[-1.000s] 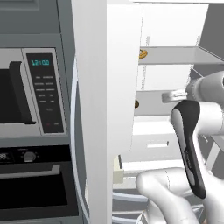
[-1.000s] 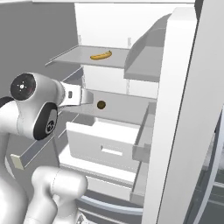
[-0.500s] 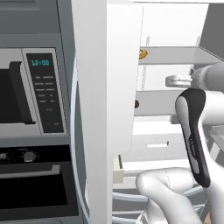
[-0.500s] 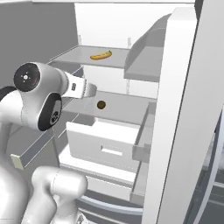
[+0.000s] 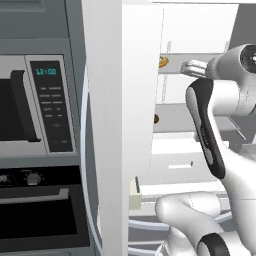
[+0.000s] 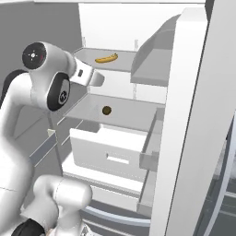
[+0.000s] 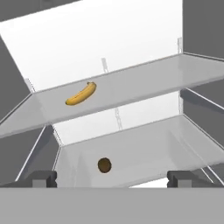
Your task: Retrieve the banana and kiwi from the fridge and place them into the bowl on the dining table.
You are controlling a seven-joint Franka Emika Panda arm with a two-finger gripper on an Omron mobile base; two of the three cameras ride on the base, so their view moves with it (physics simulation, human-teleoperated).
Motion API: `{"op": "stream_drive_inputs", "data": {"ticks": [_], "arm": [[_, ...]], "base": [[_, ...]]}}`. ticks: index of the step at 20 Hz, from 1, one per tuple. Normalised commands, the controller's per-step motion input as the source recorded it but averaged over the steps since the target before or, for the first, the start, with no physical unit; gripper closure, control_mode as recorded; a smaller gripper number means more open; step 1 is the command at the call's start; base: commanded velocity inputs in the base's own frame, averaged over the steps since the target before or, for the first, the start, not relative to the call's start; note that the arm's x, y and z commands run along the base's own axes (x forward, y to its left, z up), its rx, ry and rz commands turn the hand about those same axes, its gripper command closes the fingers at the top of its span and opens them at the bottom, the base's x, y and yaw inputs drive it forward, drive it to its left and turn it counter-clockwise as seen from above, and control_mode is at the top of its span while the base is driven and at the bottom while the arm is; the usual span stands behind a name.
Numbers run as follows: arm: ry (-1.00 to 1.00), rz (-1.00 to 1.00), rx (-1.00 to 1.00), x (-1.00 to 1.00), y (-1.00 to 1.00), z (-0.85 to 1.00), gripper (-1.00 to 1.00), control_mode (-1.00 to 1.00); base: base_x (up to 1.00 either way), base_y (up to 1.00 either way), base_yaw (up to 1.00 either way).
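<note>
A: Start at the end effector [image 7: 112, 178]. What is it doing?

B: In the hand view its two dark fingertips [image 7: 43, 178] stand far apart at the bottom, with nothing between them. It is released and empty. In the right base view I see the white wrist pointing into the fridge [image 6: 138, 27], but the fingers themselves are hard to make out there.

A: And in the left base view?

B: The arm's own dark-striped link stands in front, and the hand end shows in plain view above it.

A: Where is the banana [image 7: 81, 94]?

B: On the upper glass shelf [image 7: 144, 81], lying flat, ahead of the end effector and above its line, toward the left in the hand view. It is well apart from the fingertips. In the right base view it lies near the back of that shelf, beyond the wrist.

A: The kiwi [image 7: 104, 165]?

B: On the lower shelf [image 7: 157, 148], near its front edge, below the banana. In the hand view it sits just above the gap between the fingertips, slightly left of centre, not touched. From the left base view the white open door [image 5: 117, 125] hides most of both fruits.

A: The arm's pose?

B: It rises from the base, bends at a high elbow, and the forearm reaches level toward the shelves. Under the lower shelf a white drawer [image 6: 110, 152] stands pulled out.
</note>
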Motion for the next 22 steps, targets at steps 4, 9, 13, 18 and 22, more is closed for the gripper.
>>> {"op": "stream_drive_inputs", "data": {"ticks": [4,9,13,18,22], "arm": [[0.10,0.01,0.01,0.76,0.00,0.10,-1.00,-1.00],[0.21,0.06,0.00,0.89,0.00,0.00,-1.00,-1.00],[0.17,0.07,0.00,0.90,0.00,0.00,-1.00,-1.00],[0.00,0.01,0.00,0.77,0.00,-0.16,-1.00,-1.00],[0.00,0.00,0.00,0.69,0.00,-0.33,-1.00,-1.00]], "base": [[0.00,0.00,0.00],[0.00,0.00,0.00],[0.00,0.00,0.00],[0.00,0.00,0.00],[0.00,0.00,0.00]]}}
